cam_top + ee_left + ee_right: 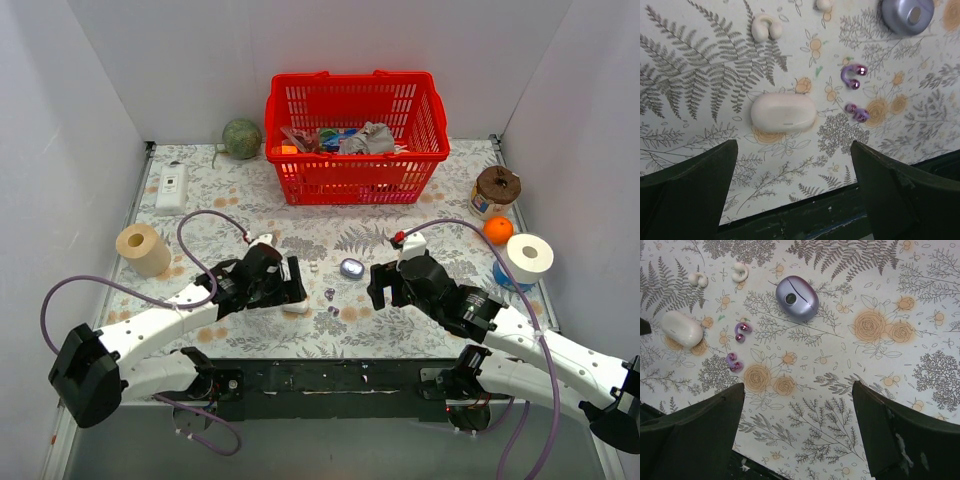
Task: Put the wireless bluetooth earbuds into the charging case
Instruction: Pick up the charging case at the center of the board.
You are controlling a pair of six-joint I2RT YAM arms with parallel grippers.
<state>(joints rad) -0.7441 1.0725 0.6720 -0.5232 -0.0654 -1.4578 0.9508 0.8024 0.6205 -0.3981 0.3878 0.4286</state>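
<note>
The closed lavender charging case (351, 268) lies on the floral cloth between my two grippers; it also shows in the left wrist view (907, 15) and the right wrist view (797, 296). Two tiny purple earbuds (329, 294) (334, 312) lie loose just in front of it, one nearer the case (854, 76) (742, 331), one closer to me (858, 112) (734, 361). My left gripper (290, 282) (794, 150) is open and empty, left of the buds. My right gripper (383, 285) (798, 390) is open and empty, right of them.
A plain white oval case (783, 112) (681, 328) and two white earbuds (766, 26) (740, 272) lie by the left gripper. A red basket (355, 140) stands at the back, a tape roll (143, 250) at left, an orange (497, 230), jar (496, 188) and white roll (529, 257) at right.
</note>
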